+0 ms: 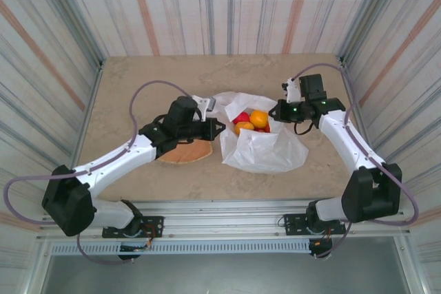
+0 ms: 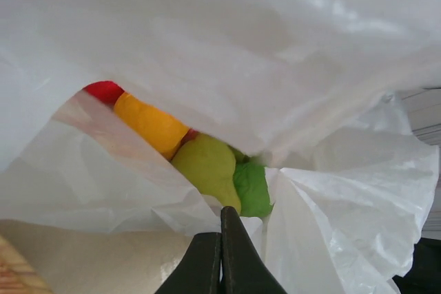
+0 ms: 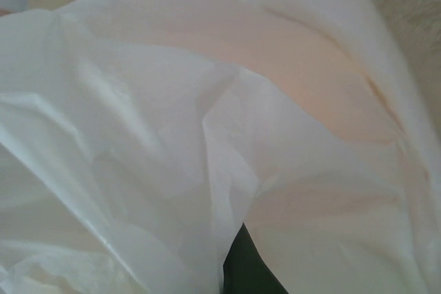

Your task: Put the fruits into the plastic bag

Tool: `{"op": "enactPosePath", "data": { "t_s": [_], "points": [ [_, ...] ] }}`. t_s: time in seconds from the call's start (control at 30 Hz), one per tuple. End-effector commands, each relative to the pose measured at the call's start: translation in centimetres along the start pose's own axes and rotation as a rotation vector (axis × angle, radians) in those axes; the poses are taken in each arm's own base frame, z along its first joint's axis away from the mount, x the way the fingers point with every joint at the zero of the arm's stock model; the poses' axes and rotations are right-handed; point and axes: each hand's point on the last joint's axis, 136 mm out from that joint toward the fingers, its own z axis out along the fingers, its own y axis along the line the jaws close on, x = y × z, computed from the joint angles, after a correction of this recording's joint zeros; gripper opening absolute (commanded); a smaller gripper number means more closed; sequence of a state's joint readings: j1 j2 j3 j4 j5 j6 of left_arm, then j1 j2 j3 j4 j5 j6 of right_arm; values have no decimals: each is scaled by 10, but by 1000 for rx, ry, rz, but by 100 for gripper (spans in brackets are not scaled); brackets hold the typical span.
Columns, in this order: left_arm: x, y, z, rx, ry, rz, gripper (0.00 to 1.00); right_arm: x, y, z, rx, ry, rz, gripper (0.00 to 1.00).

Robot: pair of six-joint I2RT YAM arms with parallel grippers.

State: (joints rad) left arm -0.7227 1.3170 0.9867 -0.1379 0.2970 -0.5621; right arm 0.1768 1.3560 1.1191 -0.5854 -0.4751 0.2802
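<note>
- The fruits (image 1: 251, 122) are inside the plastic bag (image 1: 265, 149), bunched up near its open mouth.
- From the left wrist you can peek in. There is a red fruit (image 2: 103, 91) at the back, then an orange fruit (image 2: 148, 125). Next comes a yellow-green fruit (image 2: 207, 166), and a green fruit (image 2: 251, 187) is closest. They all touch each other.
- The plastic bag is white, thin and crinkly. It lies in the middle of the table (image 1: 124, 87), between the two arms.
- The left gripper (image 1: 219, 129) is at the bag's left edge. Its fingers (image 2: 238, 259) are pressed tight together and pinch the bag's rim.
- The right gripper (image 1: 275, 111) is at the bag's right edge. It is squeezed shut on the bag, and the thin plastic folds over its dark finger (image 3: 244, 263).
- A flat wooden plate (image 1: 185, 153) lies just left of the bag, partly under the left arm.
</note>
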Motion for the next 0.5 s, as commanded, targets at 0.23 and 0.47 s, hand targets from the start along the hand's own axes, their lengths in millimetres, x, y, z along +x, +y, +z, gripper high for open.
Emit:
{"op": "enactPosePath", "data": {
  "t_s": [0.23,0.47],
  "points": [
    [-51,-58,-57,93,-129,174,0,-24,34,-57,-23,-134,-70,4],
    [-74,-76,-78,111,-206,207,0,-39,56,-76,-84,-198,-78,4]
  ]
}}
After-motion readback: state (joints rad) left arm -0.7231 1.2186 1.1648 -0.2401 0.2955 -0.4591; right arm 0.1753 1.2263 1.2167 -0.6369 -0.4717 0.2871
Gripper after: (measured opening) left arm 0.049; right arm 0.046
